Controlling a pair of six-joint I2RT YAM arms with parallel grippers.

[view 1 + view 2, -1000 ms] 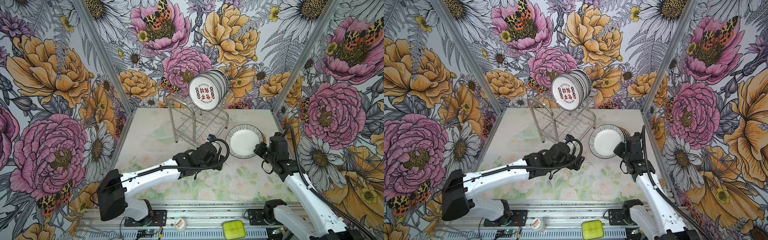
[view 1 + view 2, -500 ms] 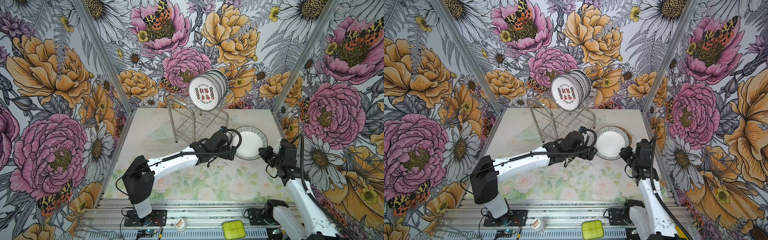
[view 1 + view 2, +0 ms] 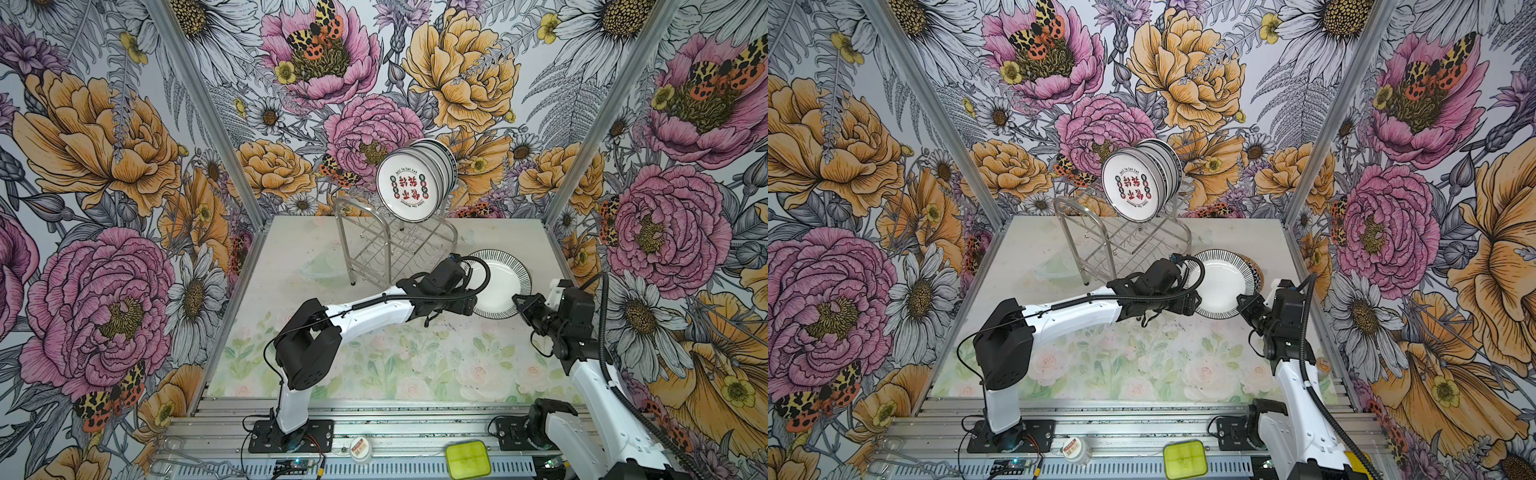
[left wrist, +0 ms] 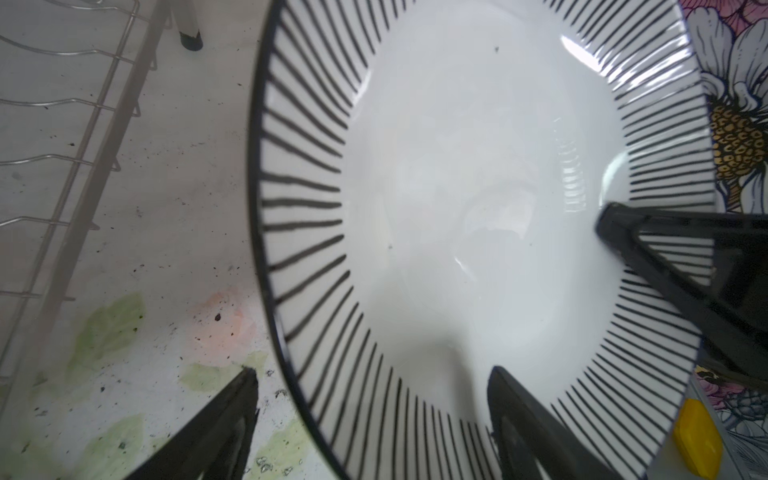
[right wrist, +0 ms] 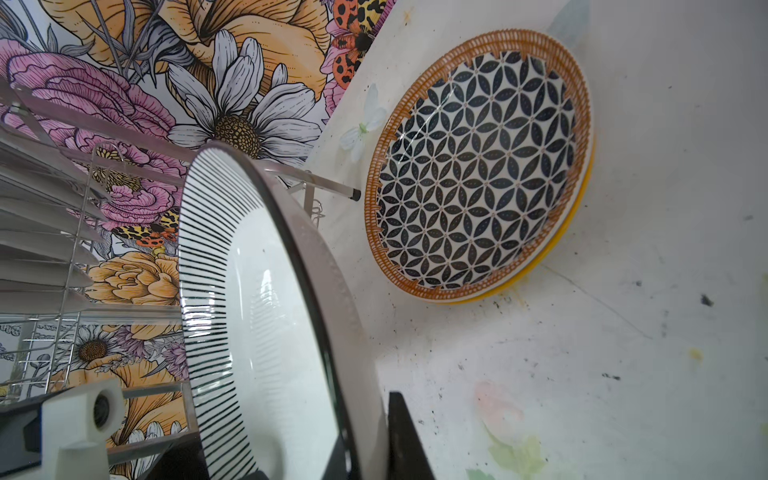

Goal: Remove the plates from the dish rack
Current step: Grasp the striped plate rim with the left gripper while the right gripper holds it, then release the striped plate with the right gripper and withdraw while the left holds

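Front rail: a small round tin carries a label too small to read. A lime-green box sits near it.

Right jaws: pressed together on the near rim of the striped plate, holding it tilted above the surface.

Left jaws: spread wide, straddling the opposite rim of that plate. One finger lies over the plate's face and the other is outside the rim. Contact cannot be confirmed.

Just beyond the held plate, a lattice plate with an orange rim lies flat on a yellow plate on the surface.

Further back stands the dish rack. A row of plates stands on edge at the right end of its upper tier. The front plate bears large red characters. Its small black lettering above and below cannot be read with certainty.
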